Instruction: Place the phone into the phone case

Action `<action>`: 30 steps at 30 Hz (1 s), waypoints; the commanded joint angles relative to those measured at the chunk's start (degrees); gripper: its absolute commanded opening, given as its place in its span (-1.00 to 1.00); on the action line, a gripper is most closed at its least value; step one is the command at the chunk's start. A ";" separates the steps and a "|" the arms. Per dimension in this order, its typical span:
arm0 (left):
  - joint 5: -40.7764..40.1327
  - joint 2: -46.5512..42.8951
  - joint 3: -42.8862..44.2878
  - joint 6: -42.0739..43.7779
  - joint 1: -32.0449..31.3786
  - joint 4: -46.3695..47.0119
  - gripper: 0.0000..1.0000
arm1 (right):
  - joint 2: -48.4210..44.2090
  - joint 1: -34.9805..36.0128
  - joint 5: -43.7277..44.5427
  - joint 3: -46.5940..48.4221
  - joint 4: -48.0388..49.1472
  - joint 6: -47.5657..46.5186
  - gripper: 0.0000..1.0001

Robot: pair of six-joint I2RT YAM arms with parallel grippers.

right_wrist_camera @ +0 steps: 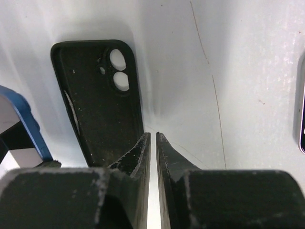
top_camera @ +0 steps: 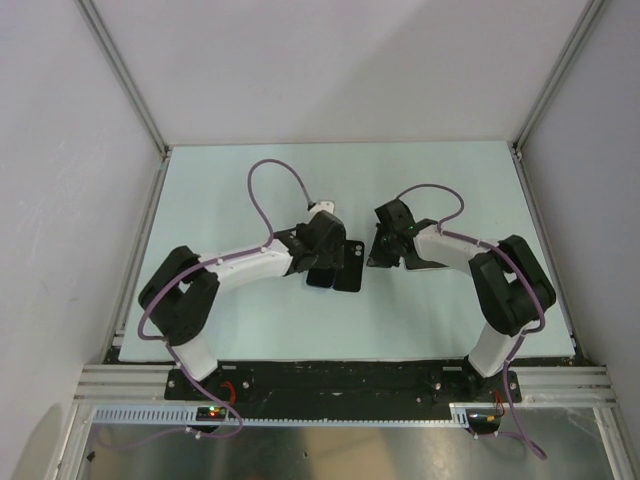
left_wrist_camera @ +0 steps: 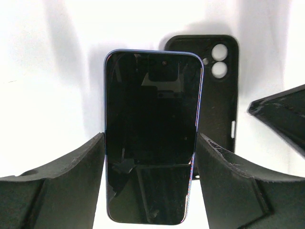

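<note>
Left end effector (left_wrist_camera: 150, 140) grips the phone (left_wrist_camera: 152, 109) by its long edges, screen up. I see it overlapping one side of the black phone case (left_wrist_camera: 221, 109), which lies open side up near the middle of the counter (top_camera: 450, 180). Right end effector (right_wrist_camera: 152, 136): narrowed to a slit, empty, tips at the case's edge.
</note>
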 commanded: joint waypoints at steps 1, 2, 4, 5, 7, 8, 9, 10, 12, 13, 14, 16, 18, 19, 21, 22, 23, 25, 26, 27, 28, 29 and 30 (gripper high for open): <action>0.21 1.90 4.99 -2.34 -1.50 0.76 -0.42 | 1.94 -0.62 0.88 -0.20 1.81 0.55 -0.74; 0.12 2.68 5.81 -2.79 -1.74 0.65 -0.42 | 2.32 -0.70 0.76 -0.32 2.10 0.63 -0.75; -0.26 4.26 7.43 -3.55 -2.45 0.48 -0.42 | 2.94 -0.86 0.40 -0.44 2.80 0.70 -0.76; -0.29 5.10 8.16 -3.83 -2.75 0.37 -0.42 | 3.27 -0.86 0.21 -0.44 2.95 0.79 -0.77; -0.64 6.78 9.80 -4.69 -3.34 0.14 -0.42 | 3.66 -0.95 0.00 -0.51 3.15 0.90 -0.79; -0.79 7.58 10.49 -5.24 -3.59 0.03 -0.42 | 3.76 -1.04 -0.08 -0.61 3.26 0.89 -0.79; -0.86 8.21 10.97 -5.69 -3.93 -0.02 -0.42 | 3.72 -1.08 -0.29 -0.66 3.40 0.92 -0.80; -1.03 8.91 11.52 -6.14 -4.19 -0.09 -0.42 | 3.70 -1.19 -0.53 -0.82 3.60 0.99 -0.80; -1.49 9.86 12.41 -6.74 -4.78 -0.24 -0.43 | 3.62 -1.32 -0.73 -0.91 3.75 1.04 -0.80; -1.65 10.36 12.72 -6.97 -5.01 -0.25 -0.43 | 3.65 -1.31 -0.79 -0.90 3.86 1.04 -0.80; -1.73 10.82 13.10 -7.08 -5.17 -0.29 -0.43 | 3.71 -1.35 -0.96 -0.89 4.01 1.05 -0.80; -1.82 11.48 13.60 -7.21 -5.42 -0.44 -0.42 | 3.99 -1.51 -1.41 -0.93 4.27 1.03 -0.81; -1.82 12.00 13.79 -7.47 -5.42 -0.54 -0.41 | 4.33 -1.48 -1.81 -0.92 4.45 1.11 -0.82; -1.77 12.17 13.81 -7.60 -5.42 -0.53 -0.39 | 4.53 -1.52 -1.95 -0.90 4.52 1.13 -0.82; -1.69 12.35 13.75 -7.80 -5.44 -0.54 -0.30 | 4.88 -1.53 -2.21 -0.96 4.75 1.22 -0.83; -1.76 12.35 13.75 -7.85 -5.47 -0.62 -0.24 | 4.94 -1.55 -2.28 -0.92 4.89 1.27 -0.83; -1.83 12.26 13.70 -7.92 -5.49 -0.57 -0.18 | 5.01 -1.56 -2.32 -0.90 4.96 1.29 -0.83; -2.04 11.99 13.60 -7.93 -5.50 -0.62 -0.07 | 5.06 -1.74 -2.52 -0.91 5.19 1.24 -0.83; -2.19 11.86 13.58 -7.91 -5.46 -0.66 -0.01 | 5.12 -1.78 -2.61 -0.90 5.33 1.28 -0.82; -2.31 11.71 13.57 -7.82 -5.48 -0.63 0.06 | 5.19 -1.89 -2.70 -0.94 5.53 1.25 -0.82; -2.37 11.59 13.61 -7.77 -5.45 -0.66 0.11 | 5.31 -2.04 -2.97 -0.95 5.68 1.20 -0.82; -2.44 11.53 13.67 -7.62 -5.48 -0.63 0.19 | 5.37 -2.24 -3.23 -0.96 5.79 1.17 -0.82; -2.44 11.45 13.75 -7.50 -5.45 -0.62 0.25 | 5.49 -2.43 -3.45 -0.97 5.85 1.11 -0.82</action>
